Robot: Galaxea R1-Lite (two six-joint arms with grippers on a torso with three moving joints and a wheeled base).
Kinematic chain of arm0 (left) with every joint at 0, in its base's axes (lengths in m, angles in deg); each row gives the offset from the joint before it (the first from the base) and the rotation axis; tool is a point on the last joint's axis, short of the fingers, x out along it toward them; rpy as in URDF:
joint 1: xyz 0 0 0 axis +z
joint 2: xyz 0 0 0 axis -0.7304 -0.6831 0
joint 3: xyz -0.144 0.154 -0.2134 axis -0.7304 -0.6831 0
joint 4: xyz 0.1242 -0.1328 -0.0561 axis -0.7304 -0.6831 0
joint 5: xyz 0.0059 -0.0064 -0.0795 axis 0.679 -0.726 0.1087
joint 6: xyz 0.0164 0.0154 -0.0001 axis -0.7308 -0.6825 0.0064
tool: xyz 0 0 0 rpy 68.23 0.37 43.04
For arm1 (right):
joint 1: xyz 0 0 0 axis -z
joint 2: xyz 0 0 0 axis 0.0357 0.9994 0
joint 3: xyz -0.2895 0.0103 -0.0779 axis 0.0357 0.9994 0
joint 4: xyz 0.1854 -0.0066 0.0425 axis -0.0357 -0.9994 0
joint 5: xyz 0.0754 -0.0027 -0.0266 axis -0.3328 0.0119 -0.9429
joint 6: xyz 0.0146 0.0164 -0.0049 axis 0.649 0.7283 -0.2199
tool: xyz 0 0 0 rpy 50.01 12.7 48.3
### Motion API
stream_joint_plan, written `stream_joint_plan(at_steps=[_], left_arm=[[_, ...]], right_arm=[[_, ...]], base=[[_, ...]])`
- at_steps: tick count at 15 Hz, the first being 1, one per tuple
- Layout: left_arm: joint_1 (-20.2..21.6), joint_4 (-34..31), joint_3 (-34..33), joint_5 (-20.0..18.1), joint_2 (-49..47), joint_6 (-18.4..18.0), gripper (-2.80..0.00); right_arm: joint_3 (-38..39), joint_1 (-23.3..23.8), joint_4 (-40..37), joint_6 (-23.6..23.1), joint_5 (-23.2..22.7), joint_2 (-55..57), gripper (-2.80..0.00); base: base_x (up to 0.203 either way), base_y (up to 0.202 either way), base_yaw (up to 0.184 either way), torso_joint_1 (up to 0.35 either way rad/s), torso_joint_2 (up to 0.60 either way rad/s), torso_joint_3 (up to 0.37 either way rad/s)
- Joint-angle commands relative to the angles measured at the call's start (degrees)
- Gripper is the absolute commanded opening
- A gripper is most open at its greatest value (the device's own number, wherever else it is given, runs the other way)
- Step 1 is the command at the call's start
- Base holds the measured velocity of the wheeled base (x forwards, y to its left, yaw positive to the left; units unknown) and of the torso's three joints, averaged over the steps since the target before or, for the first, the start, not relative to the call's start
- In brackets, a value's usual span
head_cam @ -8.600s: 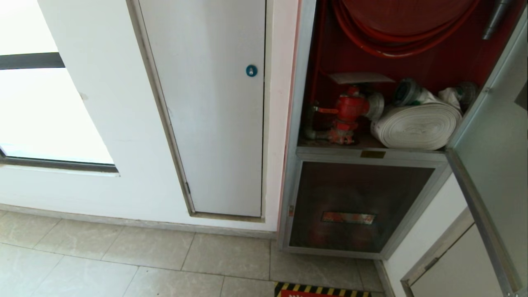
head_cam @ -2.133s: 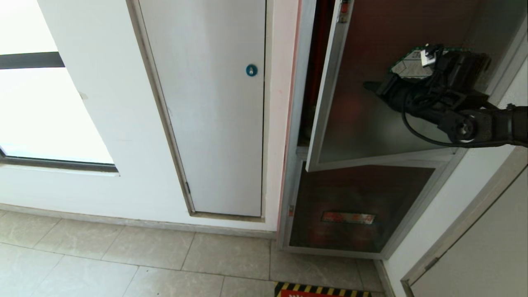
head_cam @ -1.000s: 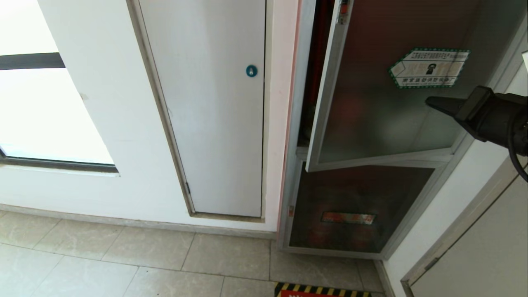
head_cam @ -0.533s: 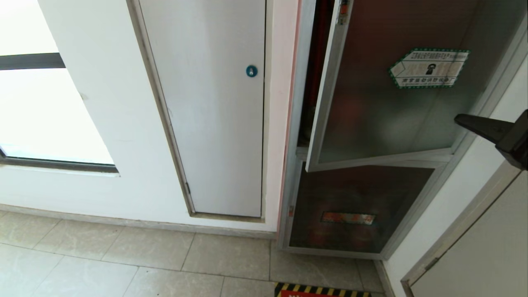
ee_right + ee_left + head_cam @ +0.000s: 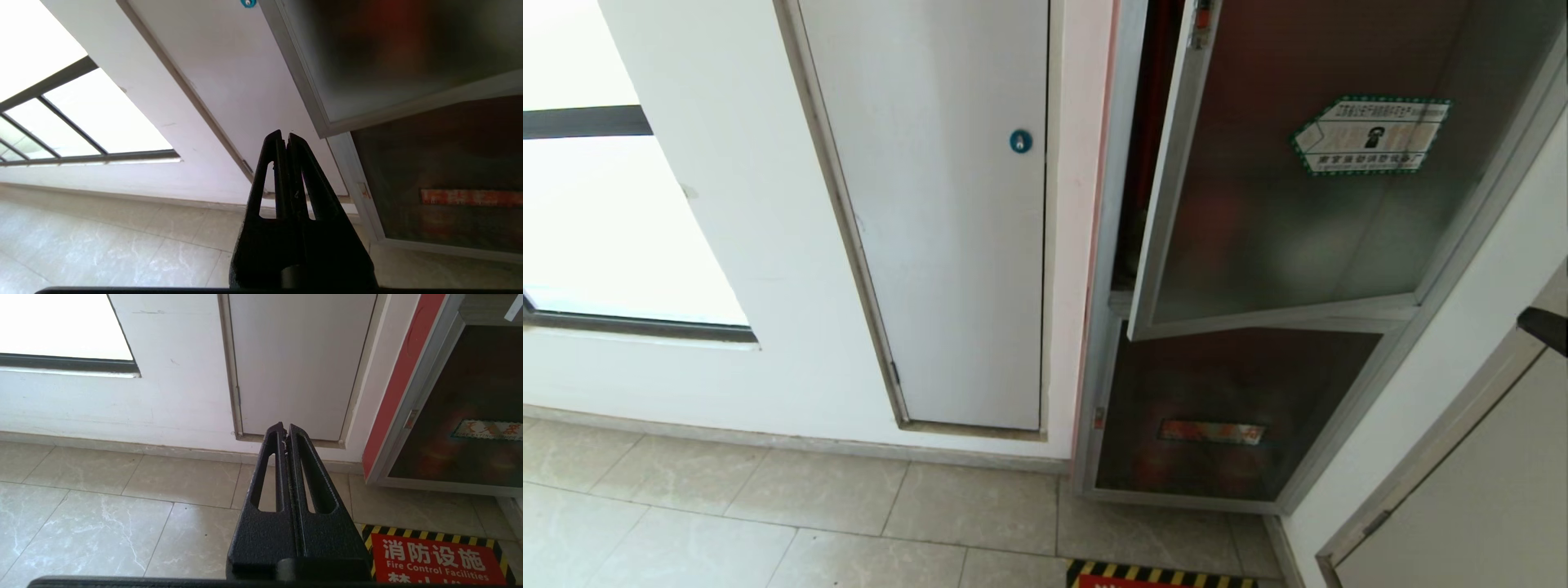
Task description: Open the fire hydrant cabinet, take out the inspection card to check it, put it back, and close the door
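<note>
Cabinet [image 5: 1119, 245]: silver-framed, set in the wall at the right; a red strip runs along its left edge.
Door [image 5: 1258, 229]: dark glass in a silver frame, not fully shut; its left edge stands out from the cabinet frame, leaving a narrow gap.
Inside: only a sliver of red interior [image 5: 1147, 122] shows through the gap; contents hidden behind the door.
Card: not visible in any view.
Lower panel [image 5: 1225, 408]: smaller dark glass pane below the door, closed, with a reddish label strip [image 5: 1213, 431] too blurred to read.
Sticker [image 5: 1372, 135]: hexagonal, white with green border and a phone icon, on the upper right of the door; its small print cannot be read.
White door [image 5: 931, 212]: plain panel left of the cabinet, closed, with a round blue lock [image 5: 1020, 140].
Window [image 5: 605, 204]: bright, far left in the wall.
Floor [image 5: 768, 523]: pale marbled tiles.
Floor sign [image 5: 433, 559]: red with yellow-black hazard border, on the tiles before the cabinet; reads "消防设施" and "Fire Control Facilities".
Right gripper [image 5: 284, 136]: fingers pressed together, empty, clear of the door; only a dark tip shows at the head view's right edge [image 5: 1547, 329].
Left gripper [image 5: 284, 428]: fingers together, holding nothing, low above the floor, pointing toward the white door's foot.
</note>
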State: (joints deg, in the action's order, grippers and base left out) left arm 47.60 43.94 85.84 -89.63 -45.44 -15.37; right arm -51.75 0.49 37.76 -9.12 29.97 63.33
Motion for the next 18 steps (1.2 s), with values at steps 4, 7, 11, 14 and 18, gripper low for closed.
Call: stream_joint_plan(at_steps=[4, 7, 11, 14, 18], left_arm=[[0.02, 0.02, -0.26, 0.00, -0.08, 0.02, -2.80], [0.02, 0.02, -0.26, 0.00, -0.08, 0.02, -2.80], [0.02, 0.02, -0.26, 0.00, -0.08, 0.02, -2.80], [0.02, 0.02, -0.26, 0.00, -0.08, 0.02, -2.80], [0.02, 0.02, -0.26, 0.00, -0.08, 0.02, -2.80]], right_arm=[[3.66, -0.10, -10.76, -1.16, -3.26, -13.75, -2.80], [6.86, -0.70, -14.96, -4.32, -4.85, -18.94, -2.80], [10.89, -1.84, -17.22, -5.63, -5.28, -23.58, -2.80], [14.34, -2.00, -17.32, -6.61, -5.26, -27.86, -2.80], [17.45, -2.01, -17.44, -6.79, -5.28, -32.31, -2.80]], base=[[0.000, 0.000, 0.000, 0.000, 0.00, 0.000], [0.000, 0.000, 0.000, 0.000, 0.00, 0.000], [0.000, 0.000, 0.000, 0.000, 0.00, 0.000], [0.000, 0.000, 0.000, 0.000, 0.00, 0.000], [0.000, 0.000, 0.000, 0.000, 0.00, 0.000]])
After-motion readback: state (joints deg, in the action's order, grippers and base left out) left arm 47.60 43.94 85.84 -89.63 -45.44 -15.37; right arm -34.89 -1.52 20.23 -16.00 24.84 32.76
